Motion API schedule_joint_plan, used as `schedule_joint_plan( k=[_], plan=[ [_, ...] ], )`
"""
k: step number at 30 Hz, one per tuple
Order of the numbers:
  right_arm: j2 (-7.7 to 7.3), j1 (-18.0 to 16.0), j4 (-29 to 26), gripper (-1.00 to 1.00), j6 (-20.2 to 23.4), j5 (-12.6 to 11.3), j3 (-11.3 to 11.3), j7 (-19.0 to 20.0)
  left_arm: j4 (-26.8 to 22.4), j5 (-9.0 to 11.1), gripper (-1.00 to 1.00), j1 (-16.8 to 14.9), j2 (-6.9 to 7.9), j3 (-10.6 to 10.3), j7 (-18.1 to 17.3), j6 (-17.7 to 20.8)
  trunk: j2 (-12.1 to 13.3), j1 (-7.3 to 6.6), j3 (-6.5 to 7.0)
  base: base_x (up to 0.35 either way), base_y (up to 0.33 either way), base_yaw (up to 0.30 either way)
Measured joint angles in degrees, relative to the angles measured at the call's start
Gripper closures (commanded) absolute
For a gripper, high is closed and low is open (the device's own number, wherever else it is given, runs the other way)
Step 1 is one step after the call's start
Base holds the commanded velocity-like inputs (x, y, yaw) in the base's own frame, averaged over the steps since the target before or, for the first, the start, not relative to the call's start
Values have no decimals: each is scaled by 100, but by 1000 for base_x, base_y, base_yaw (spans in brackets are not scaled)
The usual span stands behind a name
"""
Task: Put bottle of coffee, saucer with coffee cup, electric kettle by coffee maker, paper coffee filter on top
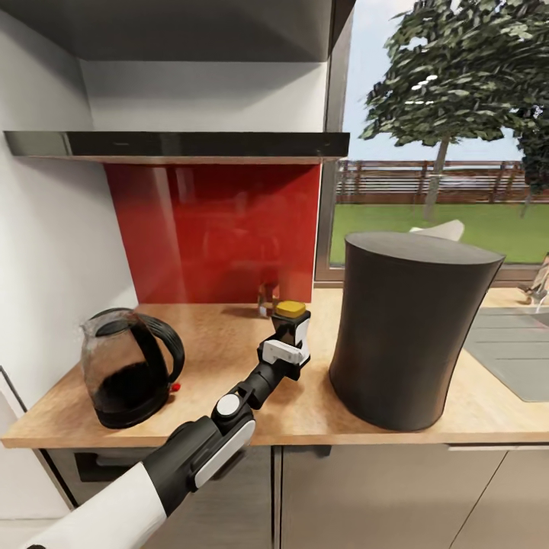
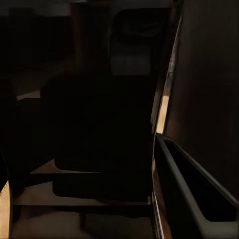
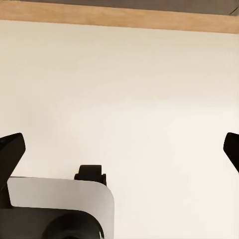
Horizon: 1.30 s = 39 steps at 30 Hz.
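Wood-grain kitchen countertop [image 1: 229, 343] lies beneath the bottle of coffee [image 1: 290, 323], seemingly gripped by the left gripper [image 1: 288, 345].

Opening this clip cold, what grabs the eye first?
The big dark coffee maker dominates the counter's right side. Just left of it, the left pincer holds the yellow-lidded coffee bottle over the wood. The smoky glass kettle stands at the far left, before a red backsplash.

Yellow lid on the dark bottle of coffee [image 1: 290, 320], light wood-grain kitchen countertop [image 1: 229, 358], glossy red backsplash [image 1: 213, 229].
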Motion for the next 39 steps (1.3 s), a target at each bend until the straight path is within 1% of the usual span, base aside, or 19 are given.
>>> schedule_joint_plan(
  k=[10,25,34,39],
  plan=[
    [0,0,0,-100,0,-1,0,0,10,-1,100,0,-1,0,-2,5,0,0,0,84,0,0],
    [0,0,0,-100,0,-2,0,0,10,-1,100,0,-1,5,2,9,0,1,0,6,0,-29],
    [0,0,0,-100,0,-1,0,0,10,-1,100,0,-1,9,0,9,0,1,0,1,0,-80],
    [0,0,0,-100,0,-3,0,0,10,-1,100,0,-1,8,1,9,0,0,0,94,0,-5]
  ],
)
